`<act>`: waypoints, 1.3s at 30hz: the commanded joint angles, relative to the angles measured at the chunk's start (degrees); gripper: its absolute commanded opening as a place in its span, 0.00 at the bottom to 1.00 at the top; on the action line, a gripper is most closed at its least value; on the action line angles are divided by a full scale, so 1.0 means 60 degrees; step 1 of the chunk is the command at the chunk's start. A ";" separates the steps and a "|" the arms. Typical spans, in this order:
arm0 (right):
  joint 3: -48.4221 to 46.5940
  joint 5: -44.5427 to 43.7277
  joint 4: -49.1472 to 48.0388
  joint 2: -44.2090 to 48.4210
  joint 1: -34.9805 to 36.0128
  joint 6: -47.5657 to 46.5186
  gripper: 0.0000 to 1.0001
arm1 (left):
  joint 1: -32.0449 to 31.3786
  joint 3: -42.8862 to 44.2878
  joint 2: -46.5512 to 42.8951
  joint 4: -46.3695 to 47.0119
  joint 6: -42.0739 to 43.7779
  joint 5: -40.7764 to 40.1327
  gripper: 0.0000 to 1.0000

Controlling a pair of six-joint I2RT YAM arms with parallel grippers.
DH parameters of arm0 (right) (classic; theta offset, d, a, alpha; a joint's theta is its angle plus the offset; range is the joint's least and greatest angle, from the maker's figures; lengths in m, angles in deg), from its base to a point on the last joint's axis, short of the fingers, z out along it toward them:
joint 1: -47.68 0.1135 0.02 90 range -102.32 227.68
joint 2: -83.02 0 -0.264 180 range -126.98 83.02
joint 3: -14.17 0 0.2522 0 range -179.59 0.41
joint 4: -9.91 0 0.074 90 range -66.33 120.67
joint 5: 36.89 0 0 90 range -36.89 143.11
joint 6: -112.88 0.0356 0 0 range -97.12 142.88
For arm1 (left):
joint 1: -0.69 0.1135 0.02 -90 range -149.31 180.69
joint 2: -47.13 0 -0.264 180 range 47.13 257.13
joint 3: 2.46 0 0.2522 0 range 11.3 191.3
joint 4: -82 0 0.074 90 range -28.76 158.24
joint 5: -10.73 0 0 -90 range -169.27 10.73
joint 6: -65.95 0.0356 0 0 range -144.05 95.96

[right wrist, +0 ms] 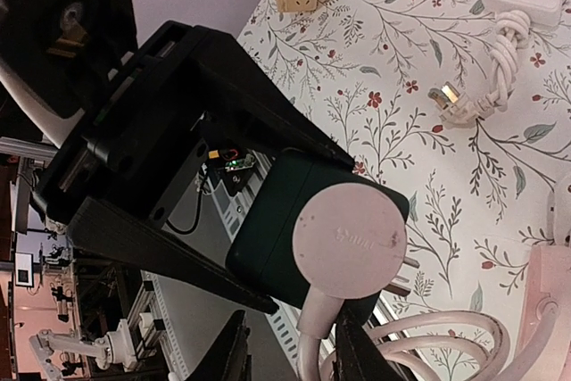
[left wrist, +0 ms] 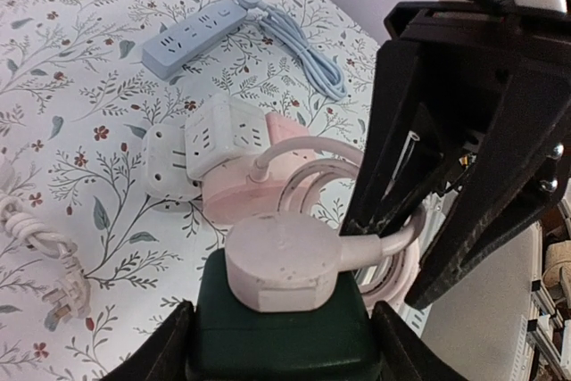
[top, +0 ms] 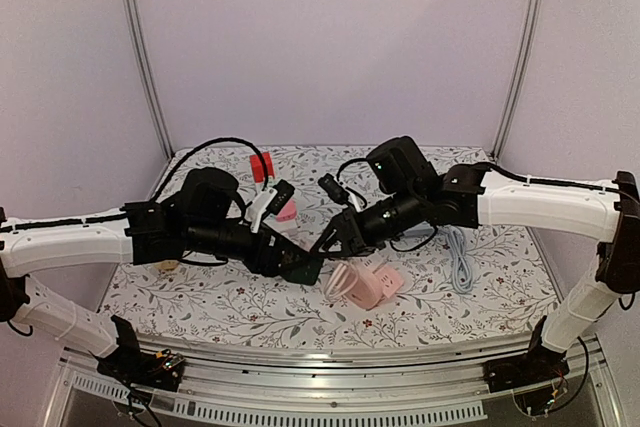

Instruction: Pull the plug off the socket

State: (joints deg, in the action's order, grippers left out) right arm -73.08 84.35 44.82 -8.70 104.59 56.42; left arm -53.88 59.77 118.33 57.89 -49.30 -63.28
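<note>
Glossy white shells cover the long links of the left arm and the right arm, joined by matte black joint housings and blocky black wrists. A black cable loops off the left wrist. The left gripper and right gripper are black, with flat, angular, wedge-shaped fingers. A small circuit board with a green light sits inside the left gripper's frame

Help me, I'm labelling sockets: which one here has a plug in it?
The dark green socket block in the left pincer: a pale pink round plug sits in it. The blue power strip and white cubes show bare outlets.
</note>
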 commanded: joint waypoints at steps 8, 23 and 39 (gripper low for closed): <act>-0.0071 -0.0627 0.0494 -0.0247 0.0273 0.0039 0.21 | -0.0149 0.0353 -0.0142 0.0256 0.0100 -0.0372 0.12; 0.0236 -0.2266 -0.0282 0.0196 0.0294 0.0218 0.00 | -0.0073 0.0154 -0.0803 0.0090 -0.1428 -0.1750 0.99; 0.0990 -0.6883 -0.2574 0.1322 0.0927 -0.1749 0.00 | 0.0715 -0.1020 -0.1746 0.1336 -0.7005 -0.1455 1.00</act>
State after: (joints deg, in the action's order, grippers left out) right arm -67.33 49.18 36.58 -3.37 108.83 50.30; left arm -50.25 55.05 109.39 60.75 -83.64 -73.59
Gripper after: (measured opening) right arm 0.053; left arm 0.995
